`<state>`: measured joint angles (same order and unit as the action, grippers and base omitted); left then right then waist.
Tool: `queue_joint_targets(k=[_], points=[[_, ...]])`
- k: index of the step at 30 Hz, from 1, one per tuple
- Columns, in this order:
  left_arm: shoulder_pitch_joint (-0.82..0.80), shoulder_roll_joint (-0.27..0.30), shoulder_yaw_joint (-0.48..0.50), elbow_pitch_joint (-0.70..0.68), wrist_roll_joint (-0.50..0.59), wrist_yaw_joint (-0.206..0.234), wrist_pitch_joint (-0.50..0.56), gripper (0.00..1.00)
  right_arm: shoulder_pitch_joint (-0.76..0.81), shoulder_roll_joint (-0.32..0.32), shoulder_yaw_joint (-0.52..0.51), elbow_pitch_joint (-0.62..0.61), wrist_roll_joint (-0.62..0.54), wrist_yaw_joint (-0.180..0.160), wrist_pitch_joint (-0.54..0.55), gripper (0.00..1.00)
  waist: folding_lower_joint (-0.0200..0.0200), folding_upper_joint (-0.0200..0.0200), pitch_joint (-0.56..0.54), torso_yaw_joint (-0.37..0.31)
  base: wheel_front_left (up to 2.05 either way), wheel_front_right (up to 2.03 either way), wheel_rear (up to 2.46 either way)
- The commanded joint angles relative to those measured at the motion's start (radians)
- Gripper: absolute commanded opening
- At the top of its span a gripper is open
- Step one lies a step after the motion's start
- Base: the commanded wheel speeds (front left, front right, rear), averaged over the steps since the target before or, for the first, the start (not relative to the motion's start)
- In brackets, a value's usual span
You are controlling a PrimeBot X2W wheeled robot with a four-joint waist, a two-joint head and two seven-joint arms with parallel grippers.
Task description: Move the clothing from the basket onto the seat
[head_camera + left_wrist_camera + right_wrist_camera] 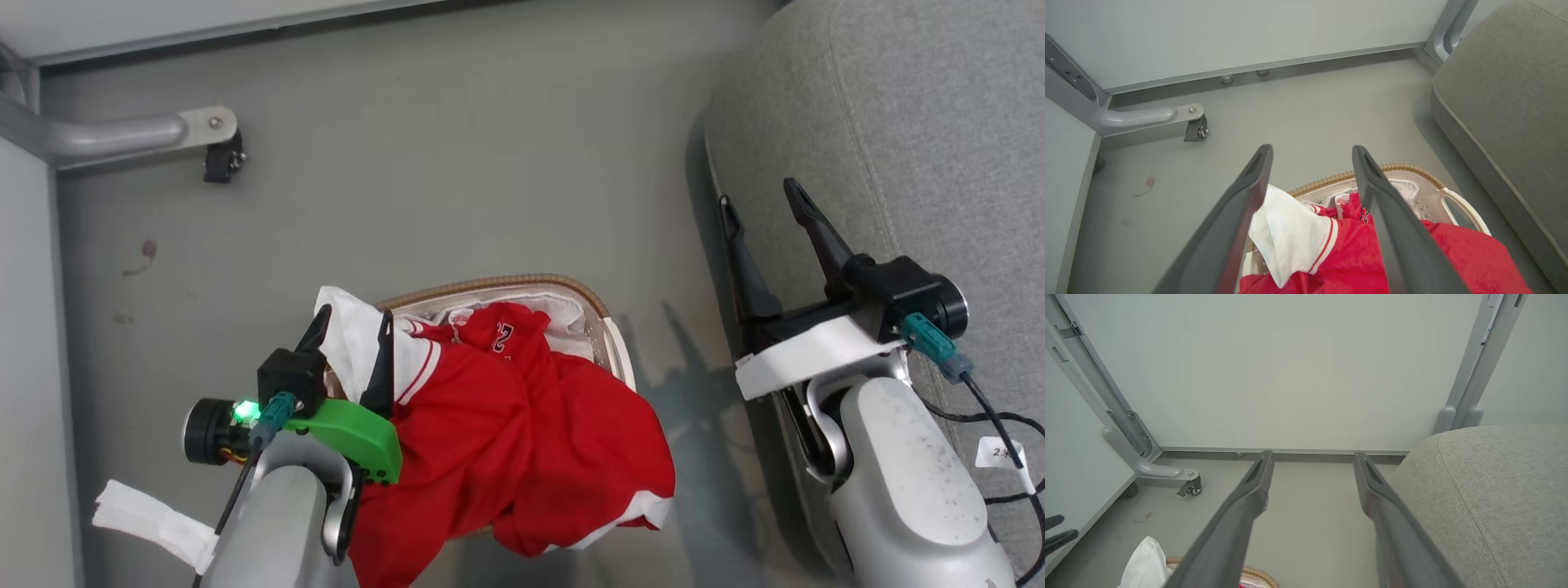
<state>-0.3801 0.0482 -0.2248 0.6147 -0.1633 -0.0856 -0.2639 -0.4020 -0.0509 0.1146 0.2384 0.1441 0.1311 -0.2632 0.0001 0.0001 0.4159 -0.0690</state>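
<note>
As it overflows the basket (490,284), the clothing (522,425) bunches red.

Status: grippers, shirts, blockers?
Left gripper open over the clothing, sleeve between its jaws, ungripped. Right gripper open, empty, beside the seat. Clothing heaped in the basket, spilling over rim. No blocker seen.

The left gripper (355,313) and right gripper (758,192) gape wide (fingers pointing forward).

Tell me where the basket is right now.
In the head view the basket stands on the floor at lower centre, heaped with the clothing, the left gripper over its left edge and the seat to its right.
</note>
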Motion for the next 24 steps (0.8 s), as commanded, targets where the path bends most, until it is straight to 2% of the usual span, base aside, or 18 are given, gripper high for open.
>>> queue_joint_targets(k=[1, 8, 16, 24], points=[[-0.03, 0.004, -0.002, 0.012, 0.012, -0.008, -0.001, 1.0, -0.022, -0.002, 0.006, -0.012, 0.013, -0.001, -0.002, 1.0, -0.0001, -0.0001, 0.097, -0.04, 0.0, 0.0, 0.0], [-0.11, 0.005, -0.029, 0.134, 0.014, -0.035, -0.001, 1.0, -0.094, -0.002, 0.037, -0.066, 0.058, -0.001, -0.002, 1.0, -0.0001, -0.0001, 0.207, -0.087, 0.0, 0.0, 0.0], [-0.186, 0.009, -0.105, 0.294, 0.026, -0.045, -0.001, 1.0, -0.156, -0.002, 0.073, -0.116, 0.092, -0.001, -0.002, 1.0, -0.0001, -0.0001, 0.3, -0.134, 0.0, 0.0, 0.0], [-0.254, 0.007, -0.25, 0.412, -0.065, -0.045, -0.001, 1.0, -0.194, -0.002, 0.098, -0.152, 0.116, -0.001, -0.002, 1.0, -0.0001, -0.0001, 0.385, -0.169, 0.0, 0.0, 0.0]])
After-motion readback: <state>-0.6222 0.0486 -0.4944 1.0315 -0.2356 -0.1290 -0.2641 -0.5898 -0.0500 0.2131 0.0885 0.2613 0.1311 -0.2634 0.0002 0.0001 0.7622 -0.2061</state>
